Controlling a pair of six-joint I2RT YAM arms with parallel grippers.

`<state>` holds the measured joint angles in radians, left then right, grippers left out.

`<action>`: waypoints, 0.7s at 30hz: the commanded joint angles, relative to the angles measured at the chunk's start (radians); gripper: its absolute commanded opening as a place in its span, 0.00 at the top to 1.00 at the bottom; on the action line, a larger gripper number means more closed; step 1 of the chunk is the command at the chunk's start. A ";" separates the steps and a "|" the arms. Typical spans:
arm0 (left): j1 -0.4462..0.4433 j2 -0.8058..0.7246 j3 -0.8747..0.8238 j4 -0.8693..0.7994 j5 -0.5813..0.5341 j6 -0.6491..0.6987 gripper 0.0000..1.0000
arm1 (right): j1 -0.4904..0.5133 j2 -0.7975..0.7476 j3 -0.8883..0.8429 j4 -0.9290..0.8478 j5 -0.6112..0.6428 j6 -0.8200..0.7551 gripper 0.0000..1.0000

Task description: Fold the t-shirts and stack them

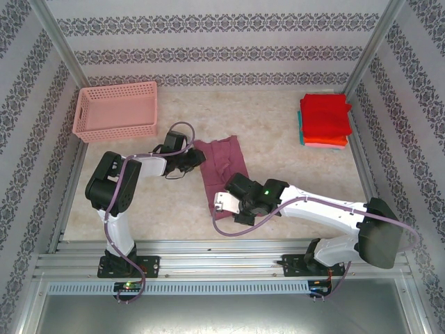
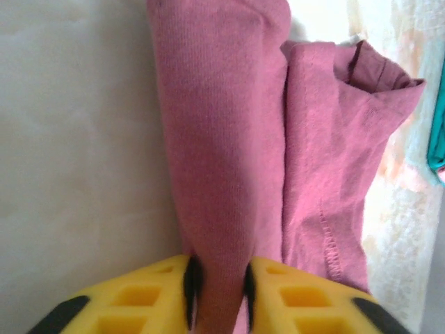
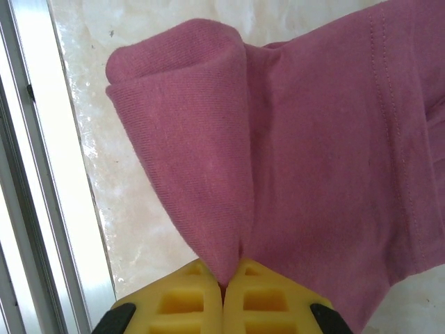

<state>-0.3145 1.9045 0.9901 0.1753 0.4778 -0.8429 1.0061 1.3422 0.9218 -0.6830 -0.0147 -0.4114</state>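
left gripper [image 2: 219, 273] is opening around a fold of the maroon t-shirt [image 1: 222, 163] mid-table, and right gripper [image 3: 222, 280] is clamped on its near edge. imo move both evenly and keep the cloth taut so the fold lands flat, no bunching.

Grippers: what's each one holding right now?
Left gripper: opening around the shirt.
Right gripper: closed on the same shirt.

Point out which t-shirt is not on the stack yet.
The maroon t-shirt, mid-table, between the left fingers and pinched by the right fingers. The red, orange and teal ones lie in a folded pile far right.
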 commanded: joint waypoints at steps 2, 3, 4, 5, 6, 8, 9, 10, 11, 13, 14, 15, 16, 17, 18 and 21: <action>-0.007 -0.049 -0.040 -0.031 -0.013 0.012 0.54 | 0.009 -0.005 0.044 -0.033 0.015 -0.018 1.00; -0.007 -0.060 -0.050 -0.025 -0.014 0.010 0.55 | 0.008 -0.001 0.047 -0.032 0.013 -0.021 1.00; -0.006 -0.070 -0.056 -0.025 -0.016 0.009 0.60 | 0.005 0.004 0.048 -0.032 0.012 -0.024 1.00; -0.007 -0.081 -0.064 -0.026 -0.021 0.010 0.63 | 0.002 0.008 0.049 -0.031 0.011 -0.026 1.00; -0.008 -0.091 -0.067 -0.028 -0.026 0.010 0.65 | 0.001 0.014 0.050 -0.030 0.008 -0.027 1.00; -0.007 -0.107 -0.074 -0.030 -0.037 0.014 0.68 | -0.001 0.027 0.054 -0.030 0.004 -0.030 1.00; -0.006 -0.111 -0.074 -0.033 -0.039 0.015 0.70 | -0.001 0.031 0.055 -0.030 0.000 -0.030 1.00; -0.006 -0.113 -0.072 -0.036 -0.043 0.017 0.72 | -0.001 0.035 0.058 -0.032 -0.004 -0.031 1.00; -0.005 -0.111 -0.069 -0.035 -0.043 0.018 0.74 | -0.001 0.042 0.061 -0.033 -0.005 -0.032 1.00; -0.005 -0.098 -0.062 -0.034 -0.037 0.021 0.75 | -0.002 0.047 0.067 -0.038 -0.008 -0.033 1.00; -0.006 -0.089 -0.059 -0.029 -0.031 0.018 0.76 | -0.001 0.047 0.069 -0.038 -0.008 -0.035 1.00; -0.005 -0.082 -0.056 -0.021 -0.024 0.015 0.76 | 0.000 0.047 0.070 -0.038 -0.008 -0.035 1.00; -0.005 -0.072 -0.053 -0.011 -0.018 0.010 0.76 | -0.002 0.048 0.069 -0.038 -0.007 -0.035 1.00; -0.006 -0.061 -0.050 -0.004 -0.011 0.004 0.76 | -0.003 0.049 0.072 -0.038 -0.008 -0.036 1.00; -0.006 -0.054 -0.045 0.001 -0.003 0.002 0.76 | -0.001 0.051 0.072 -0.039 -0.008 -0.037 1.00; -0.006 -0.038 -0.036 0.015 0.008 -0.007 0.80 | -0.001 0.054 0.072 -0.041 -0.008 -0.035 1.00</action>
<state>-0.3145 1.8423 0.9283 0.1658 0.4656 -0.8436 1.0054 1.3865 0.9695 -0.7055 -0.0154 -0.4335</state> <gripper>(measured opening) 0.208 0.040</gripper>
